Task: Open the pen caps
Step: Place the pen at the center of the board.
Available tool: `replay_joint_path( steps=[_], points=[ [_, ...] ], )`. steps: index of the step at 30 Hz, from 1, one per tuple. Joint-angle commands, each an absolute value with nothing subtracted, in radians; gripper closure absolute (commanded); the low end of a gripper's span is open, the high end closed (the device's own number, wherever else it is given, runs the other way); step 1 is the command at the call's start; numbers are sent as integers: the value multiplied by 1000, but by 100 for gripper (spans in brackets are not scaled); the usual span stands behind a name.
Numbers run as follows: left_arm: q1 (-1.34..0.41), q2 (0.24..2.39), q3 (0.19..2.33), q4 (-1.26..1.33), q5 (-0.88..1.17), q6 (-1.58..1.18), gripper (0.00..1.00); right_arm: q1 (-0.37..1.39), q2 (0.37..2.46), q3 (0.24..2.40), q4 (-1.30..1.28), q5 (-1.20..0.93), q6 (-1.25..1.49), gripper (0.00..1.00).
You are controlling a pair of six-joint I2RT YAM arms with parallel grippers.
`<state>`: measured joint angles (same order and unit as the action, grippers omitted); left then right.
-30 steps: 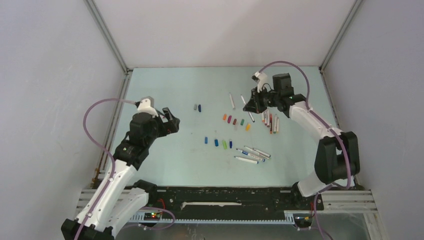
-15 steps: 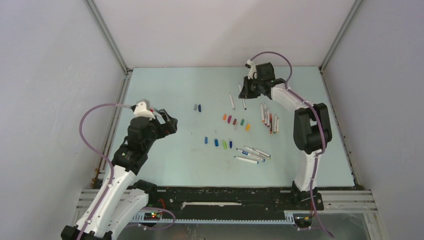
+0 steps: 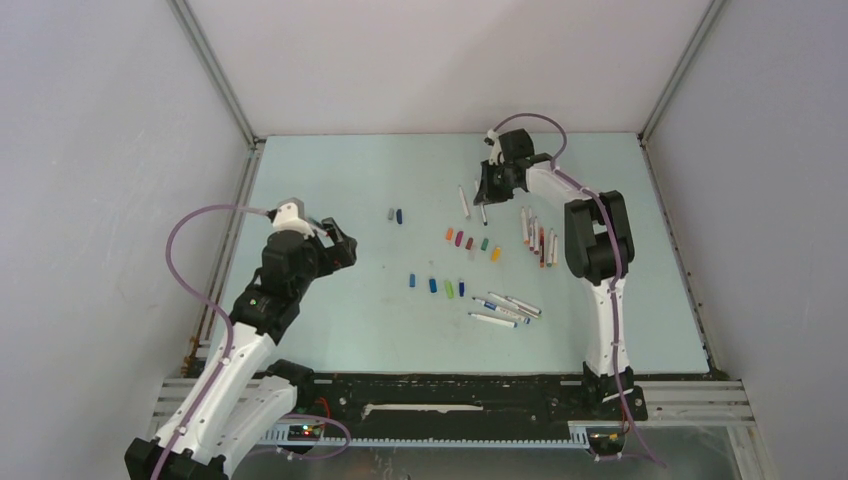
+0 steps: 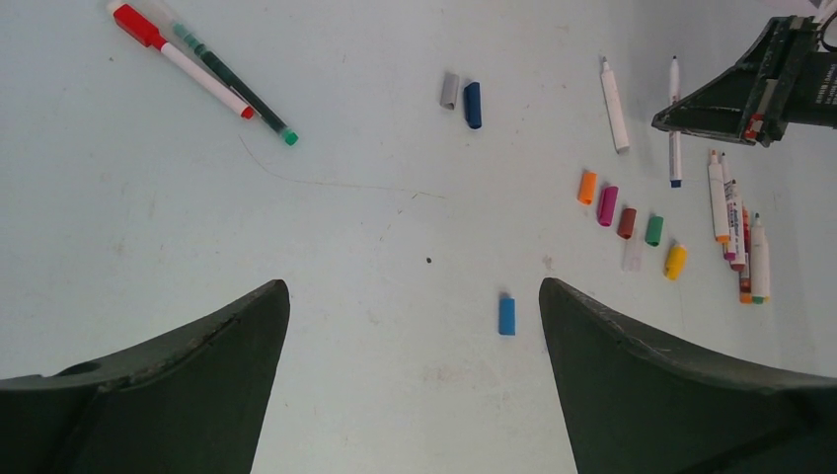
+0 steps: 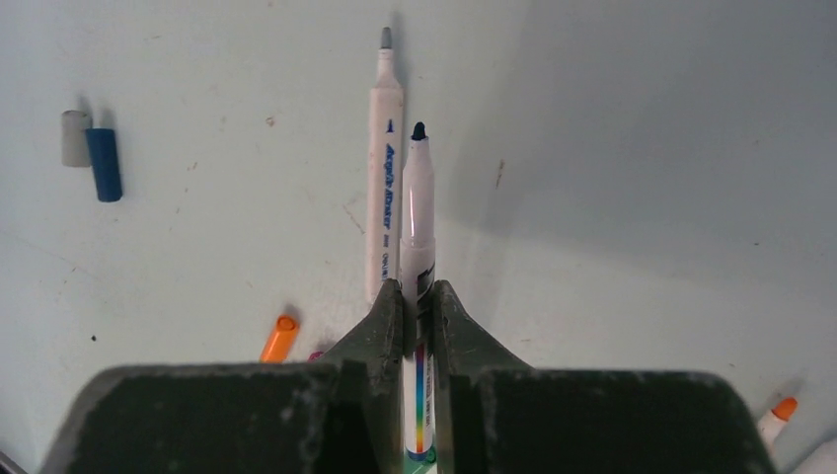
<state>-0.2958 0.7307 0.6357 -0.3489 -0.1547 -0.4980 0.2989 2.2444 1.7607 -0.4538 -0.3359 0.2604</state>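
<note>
My right gripper point(image 5: 417, 296) is pressed together on a white pen point(image 5: 418, 207), pinching its barrel so that the bare dark tip points away from me. It sits at the far side of the table point(image 3: 330, 170), a little right of the middle. Just left of that pen and parallel with it lies a second bare pen point(image 5: 385, 148) with a grey tip; whether the two touch I cannot tell

My left gripper point(image 4: 413, 286) is spread wide and holds nothing, hovering over the left part of the table with its fingers point(image 4: 197, 375) well apart

Most of the pen caps point(image 3: 469, 243) lie loose on the table. A row of five, orange, magenta, dark red, green and yellow, runs across the middle, on the near side of my right gripper. A grey cap point(image 5: 74, 137) and a dark blue cap point(image 5: 103, 163) lie side by side to the left of that row and slightly farther out. Nearer to me is another short line of blue and green ones, and its leftmost, a lone blue cap point(image 4: 506, 315), shows between my left fingers

A bundle of pens point(image 3: 540, 240) lies just right of the row, a few more pens point(image 3: 505, 308) lie nearer on the right, and a red pen point(image 4: 183, 59) and a green pen point(image 4: 232, 84) lie together left of the grey cap
</note>
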Motion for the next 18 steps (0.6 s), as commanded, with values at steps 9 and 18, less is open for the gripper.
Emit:
replay_joint_path(
  steps=[9, 18],
  points=[
    [-288, 731, 623, -314, -159, -522, 2, 267, 2333, 1875, -504, -334, 266, 85],
    [-288, 702, 604, -322, -142, -541, 2, 260, 2293, 1873, -520, -376, 245, 74]
  ],
)
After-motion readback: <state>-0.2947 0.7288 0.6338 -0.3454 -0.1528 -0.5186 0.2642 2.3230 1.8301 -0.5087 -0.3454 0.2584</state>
